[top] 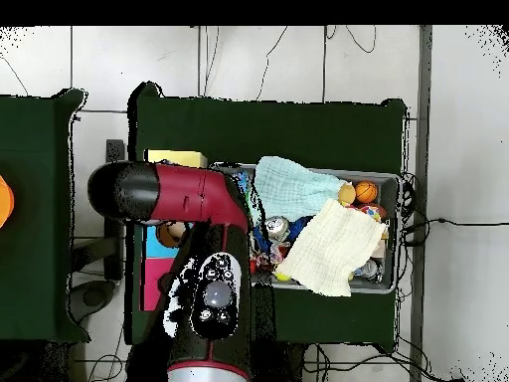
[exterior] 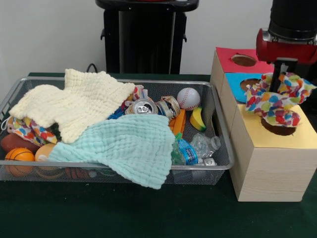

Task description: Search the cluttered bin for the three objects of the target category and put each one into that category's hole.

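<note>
Front view: nearest, a mint-green waffle cloth (exterior: 126, 148) drapes over the wire mesh bin's (exterior: 218, 124) near rim; a cream waffle cloth (exterior: 74, 101) lies at its far-left corner. The gripper (exterior: 278, 79) pinches a multicoloured spotted cloth (exterior: 277, 101), bunched with no clear long axis, hanging over the yellow-topped box's hole (exterior: 280, 130); not yet dropped. Overhead view: arm (top: 199, 229) hides the boxes; both waffle cloths remain binned.

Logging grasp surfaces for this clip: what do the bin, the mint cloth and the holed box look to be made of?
Bin: metal wire mesh, silvery, with a see-through grid and a shiny rim. Mint cloth: soft woven fabric, probably cotton, with a waffle texture, draping limply over the rim. Box: looks like pale wood or plywood with faint grain on its sides; the top seems covered in matte coloured paper.
</note>
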Controlling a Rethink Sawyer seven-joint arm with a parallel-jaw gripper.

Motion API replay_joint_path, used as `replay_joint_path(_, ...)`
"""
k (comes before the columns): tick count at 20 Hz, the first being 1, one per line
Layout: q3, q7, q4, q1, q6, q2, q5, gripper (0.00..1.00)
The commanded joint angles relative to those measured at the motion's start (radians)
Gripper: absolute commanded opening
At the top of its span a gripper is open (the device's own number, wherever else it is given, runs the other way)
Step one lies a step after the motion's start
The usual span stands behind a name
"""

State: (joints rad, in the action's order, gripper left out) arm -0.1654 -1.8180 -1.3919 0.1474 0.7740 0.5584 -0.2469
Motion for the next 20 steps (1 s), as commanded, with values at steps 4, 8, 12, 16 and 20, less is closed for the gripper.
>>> replay_joint_path(4, 0.052, -0.190, 0.024, -0.043, -0.127, -0.155, -0.003, 0.00)
replay_joint_path(8, 0.045, -0.206, 0.048, -0.029, -0.139, -0.183, -0.011, 0.00)
replay_joint_path(12, 0.028, -0.234, 0.077, -0.007, -0.114, -0.191, -0.021, 0.00)
replay_joint_path(16, 0.013, -0.269, 0.099, 0.016, -0.086, -0.195, -0.031, 0.00)
replay_joint_path(20, 0.003, -0.286, 0.113, 0.030, -0.067, -0.195, -0.039, 0.00)
